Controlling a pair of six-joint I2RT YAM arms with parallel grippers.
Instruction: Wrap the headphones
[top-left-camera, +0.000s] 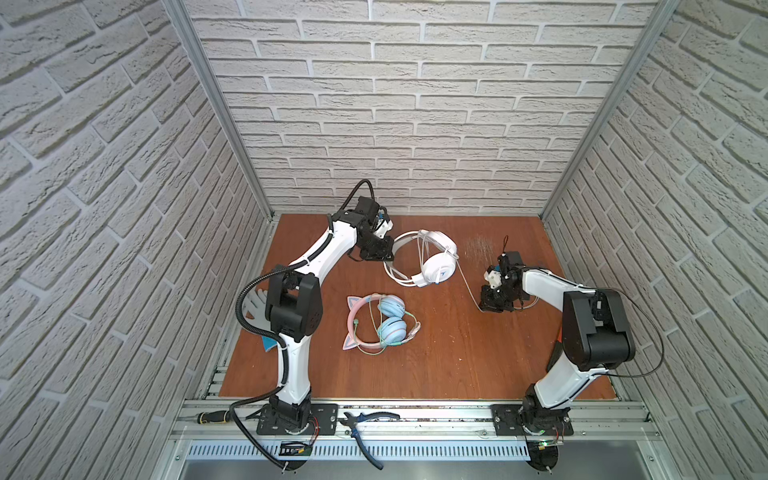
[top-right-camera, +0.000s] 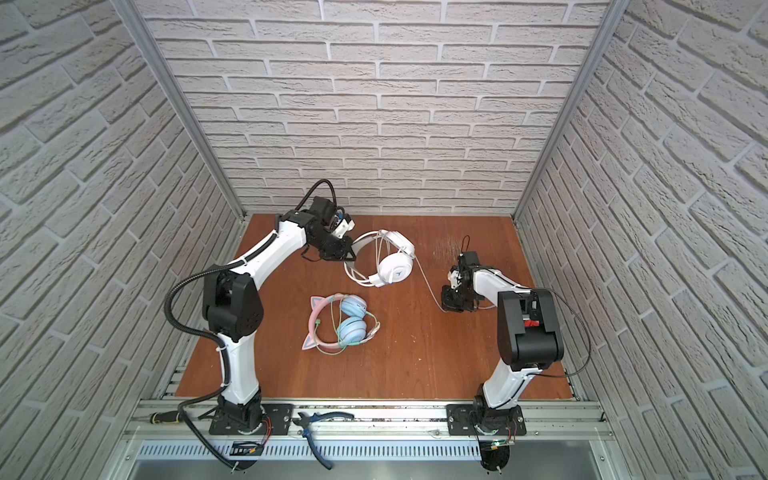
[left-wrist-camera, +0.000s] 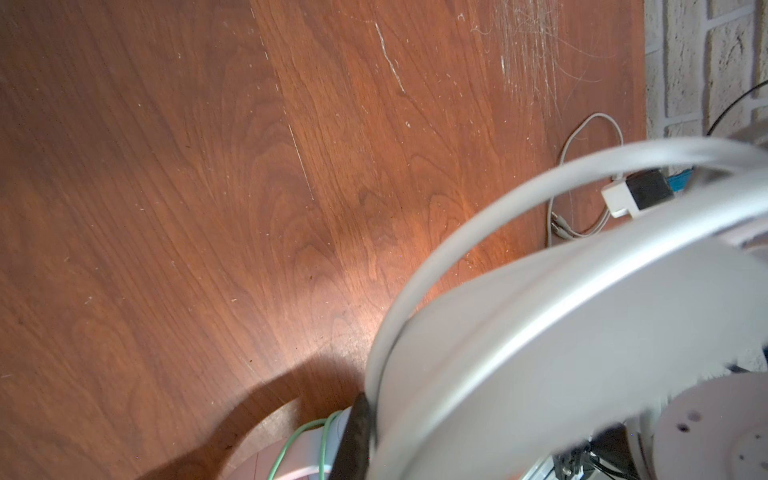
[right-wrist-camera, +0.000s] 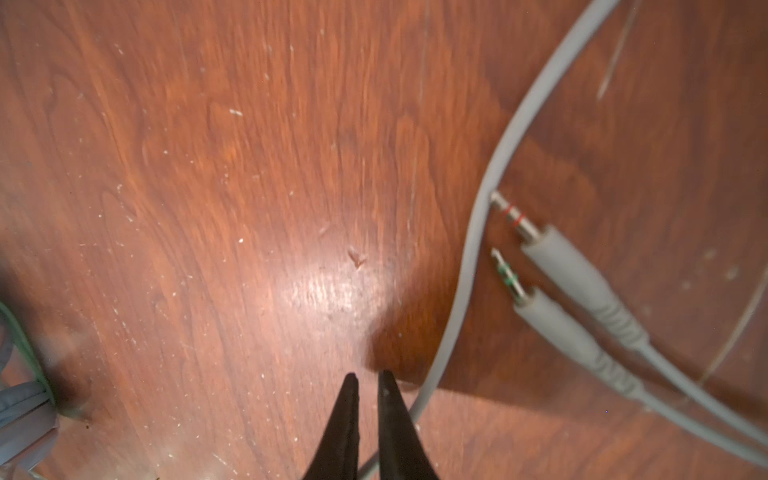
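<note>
Beside white cable (right-wrist-camera: 474, 232), wrist view alone shows right claw (right-wrist-camera: 368, 374) narrowly parted; left claw (top-left-camera: 387, 255) seemingly grips white headphones (top-left-camera: 438, 264).

Left arm (top-left-camera: 297, 365): white tapered shells with black joints, left of frame.
Left elbow housing (top-left-camera: 293, 309): boxy and black, with a rounded cap.
Conduit (top-left-camera: 241, 309): black ribbed hose that loops from the bottom rail up along the left arm.
Right arm (top-left-camera: 557, 376): matching white shells, right of frame, with a bulky black elbow block (top-left-camera: 598, 328).
Thin cable (top-left-camera: 654, 332): black, bowing out past the right arm's elbow.
Base plates (top-left-camera: 328, 415): flat black with small silver screws.
Right gripper (right-wrist-camera: 368, 380): black fingers (right-wrist-camera: 345, 419) that taper to points, at bottom centre of the wrist view.
</note>
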